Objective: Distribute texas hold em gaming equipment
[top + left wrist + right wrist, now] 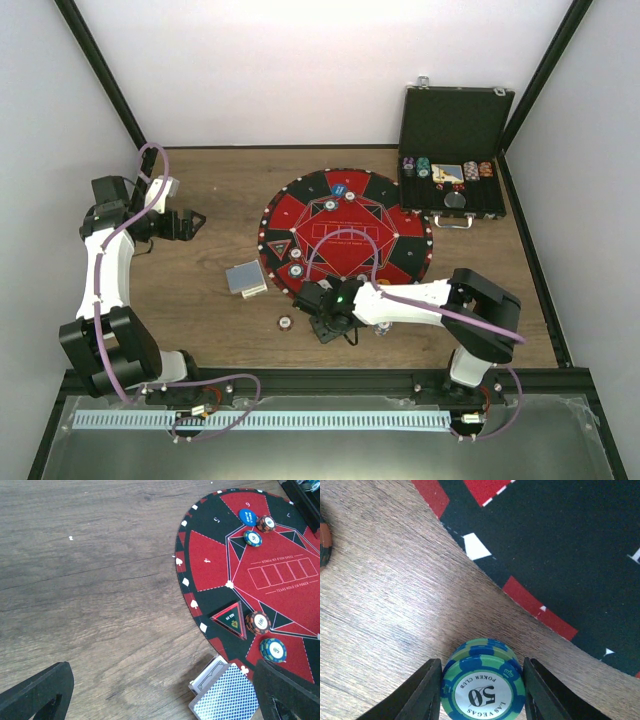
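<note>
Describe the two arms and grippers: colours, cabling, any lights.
The left arm and right arm: white links, black joint housings, a lilac cable looping along each. A green light glows near the right wrist. The left gripper and right gripper: matte black, two flat wedge-shaped fingers.

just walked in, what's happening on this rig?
The right gripper grips a small stack of green-and-blue 50 chips over the table, just off the near edge of the round mat. The left gripper hangs open at far left, holding nothing. Several chips already sit on the mat; the card deck lies beside it.
</note>
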Available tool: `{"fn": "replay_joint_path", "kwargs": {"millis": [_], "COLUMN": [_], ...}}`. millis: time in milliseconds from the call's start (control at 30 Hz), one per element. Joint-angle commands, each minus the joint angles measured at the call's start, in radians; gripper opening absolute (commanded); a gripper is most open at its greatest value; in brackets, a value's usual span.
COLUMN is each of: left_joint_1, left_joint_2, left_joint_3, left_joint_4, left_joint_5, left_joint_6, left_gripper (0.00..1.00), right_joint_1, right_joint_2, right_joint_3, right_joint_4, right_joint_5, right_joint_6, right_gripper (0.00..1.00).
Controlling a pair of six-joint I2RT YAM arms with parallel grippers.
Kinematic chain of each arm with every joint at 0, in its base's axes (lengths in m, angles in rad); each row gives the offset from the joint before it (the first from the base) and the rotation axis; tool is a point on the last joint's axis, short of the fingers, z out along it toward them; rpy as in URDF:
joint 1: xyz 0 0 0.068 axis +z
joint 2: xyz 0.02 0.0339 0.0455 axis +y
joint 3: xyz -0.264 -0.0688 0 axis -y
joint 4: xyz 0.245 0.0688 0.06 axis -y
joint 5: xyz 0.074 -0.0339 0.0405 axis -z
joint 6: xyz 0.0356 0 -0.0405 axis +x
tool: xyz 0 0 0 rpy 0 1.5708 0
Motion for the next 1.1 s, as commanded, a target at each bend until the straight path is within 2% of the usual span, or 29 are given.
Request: {"fn": "replay_joint_path", "kwargs": {"millis": [0, 300, 567, 800, 1067], "left_joint_1": [0.004, 0.004, 0.004, 0.004, 0.004], "left_joint_2": [-0.014, -0.012, -0.017, -0.010, -0.004], "left_joint_3": [0.021, 0.033, 0.037, 0.039, 0.041], "left_joint_4": [-0.005, -0.009, -0.013, -0.011, -0.008], "left_joint_5": [0.009, 0.013, 0.009, 0.015, 0.014], "left_joint_6": [0.013, 0.005, 0.008, 0.005, 0.009], "left_gripper": [1.00, 1.00, 1.00, 1.00, 1.00], "right_joint_1": [0.008, -0.033, -0.295, -0.539, -0.619], "right_joint_2": [-0.005, -0.080, -0.192, -0.159, -0.045], "right_joint_3": [0.029, 0.080, 0.106, 0.067, 0.058], "right_joint_4": [-0.016, -0.081, -0.101, -0.014, 0.080], "right_joint_5": [0.015, 0.056, 0.071, 0.059, 0.035], "right_joint_6": [0.003, -0.009, -0.131, -0.247, -0.266], "right_gripper": [0.19, 0.08, 0.08, 0.08, 0.07]}}
